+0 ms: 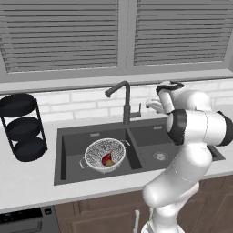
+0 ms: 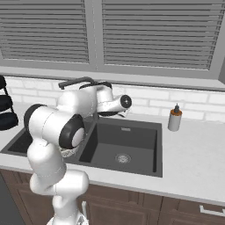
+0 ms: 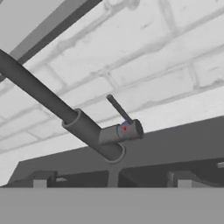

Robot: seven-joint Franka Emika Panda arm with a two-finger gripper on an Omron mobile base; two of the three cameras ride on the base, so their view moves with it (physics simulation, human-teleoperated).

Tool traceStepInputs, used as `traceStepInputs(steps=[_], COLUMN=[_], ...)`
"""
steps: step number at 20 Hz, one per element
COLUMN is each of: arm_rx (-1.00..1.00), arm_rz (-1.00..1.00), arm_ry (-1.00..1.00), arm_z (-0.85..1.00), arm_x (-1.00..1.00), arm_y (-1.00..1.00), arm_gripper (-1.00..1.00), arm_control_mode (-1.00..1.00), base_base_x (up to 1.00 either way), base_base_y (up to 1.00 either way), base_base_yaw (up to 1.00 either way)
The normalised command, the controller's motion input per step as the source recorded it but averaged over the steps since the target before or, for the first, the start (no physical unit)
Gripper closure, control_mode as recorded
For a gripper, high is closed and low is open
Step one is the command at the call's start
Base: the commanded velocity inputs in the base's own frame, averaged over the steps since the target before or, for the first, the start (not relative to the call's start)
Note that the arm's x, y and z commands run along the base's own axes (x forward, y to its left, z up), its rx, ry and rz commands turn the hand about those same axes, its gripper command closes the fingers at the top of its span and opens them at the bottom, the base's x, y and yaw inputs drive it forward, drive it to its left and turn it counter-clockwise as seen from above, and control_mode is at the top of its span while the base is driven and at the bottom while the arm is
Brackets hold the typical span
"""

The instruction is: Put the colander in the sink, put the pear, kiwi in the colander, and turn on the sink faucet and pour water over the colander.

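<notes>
Faucet lever (image 3: 119, 109) sits just ahead of my gripper (image 3: 111, 183), untouched, jaws spread wide and empty. Colander (image 1: 105, 154) with the pear (image 1: 108, 158) rests in the sink's (image 1: 73, 170) left basin, well below my hand.

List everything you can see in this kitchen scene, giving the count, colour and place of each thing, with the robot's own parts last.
Sink: one, dark grey, double basin, set in the counter.
Colander: one, silvery-white speckled, in the left basin.
Pear: one, dark red, inside the colander.
Sink faucet: one, dark grey, behind the sink's middle divider.
Rack: one, black, three round trays, on the counter left of the sink.
Soap dispenser: one, grey with brown top, right of the sink.
Window blinds: two, grey, above the backsplash.
Gripper: one, white, open, beside the faucet's lever.
</notes>
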Motion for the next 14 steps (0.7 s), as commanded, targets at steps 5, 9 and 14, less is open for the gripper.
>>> traceStepInputs(steps=[5, 9, 14], arm_rx=[0.05, 0.04, 0.05], arm_rz=[0.07, 0.07, 0.08], arm_ry=[0.02, 0.05, 0.06], arm_z=[-0.21, -0.26, -0.18], arm_x=[0.54, 0.50, 0.51], arm_y=[0.00, 0.00, 0.11], arm_gripper=[-1.00, -1.00, -1.00], arm_control_mode=[-1.00, -1.00, -1.00], base_base_x=[0.00, 0.00, 0.00], base_base_y=[0.00, 0.00, 0.00], base_base_yaw=[0.00, 0.00, 0.00])
